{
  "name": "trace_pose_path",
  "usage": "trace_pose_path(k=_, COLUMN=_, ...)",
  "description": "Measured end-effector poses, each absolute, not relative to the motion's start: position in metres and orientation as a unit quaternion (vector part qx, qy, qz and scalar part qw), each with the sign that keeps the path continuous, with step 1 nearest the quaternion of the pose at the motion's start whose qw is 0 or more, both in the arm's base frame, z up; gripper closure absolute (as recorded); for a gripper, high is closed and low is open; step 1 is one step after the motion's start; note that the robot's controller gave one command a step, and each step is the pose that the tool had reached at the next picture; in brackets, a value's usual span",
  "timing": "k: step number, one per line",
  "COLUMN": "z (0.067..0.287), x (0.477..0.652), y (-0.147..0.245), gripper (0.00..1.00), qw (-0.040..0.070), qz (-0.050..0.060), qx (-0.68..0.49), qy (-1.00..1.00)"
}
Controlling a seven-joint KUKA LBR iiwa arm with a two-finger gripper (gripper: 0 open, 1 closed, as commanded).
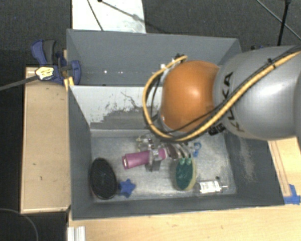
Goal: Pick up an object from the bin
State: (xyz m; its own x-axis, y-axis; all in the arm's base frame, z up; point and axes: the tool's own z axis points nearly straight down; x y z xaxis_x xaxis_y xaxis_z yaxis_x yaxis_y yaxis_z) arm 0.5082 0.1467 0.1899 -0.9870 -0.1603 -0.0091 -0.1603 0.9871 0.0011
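We count one black oval disc [102, 177], one pink cylinder [135, 159], one green oval pad [184, 173], one white tube [210, 186], two blue scraps [126, 187]

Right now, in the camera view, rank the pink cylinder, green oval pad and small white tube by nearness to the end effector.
From the end effector:
1. Pink cylinder, right beside it, on its left.
2. Green oval pad, lower right of it.
3. Small white tube, farther out, lower right.

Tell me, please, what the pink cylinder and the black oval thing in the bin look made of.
The pink cylinder: probably plastic, smooth with a faint sheen along its side. The black oval thing: possibly rubber or dull plastic, matte with no highlights; I cannot tell which.
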Motion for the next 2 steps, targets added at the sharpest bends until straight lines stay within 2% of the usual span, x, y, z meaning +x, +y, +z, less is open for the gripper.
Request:
trace_pose_path(k=1, z=0.323, x=0.535, y=0.130, gripper=1.00, qw=0.006, qz=0.001, qx=-0.076, qy=0.997)
trace_pose_path(k=2, z=0.308, x=0.514, y=0.104, gripper=1.00, qw=0.000, qz=0.000, qx=-0.169, qy=0.986)
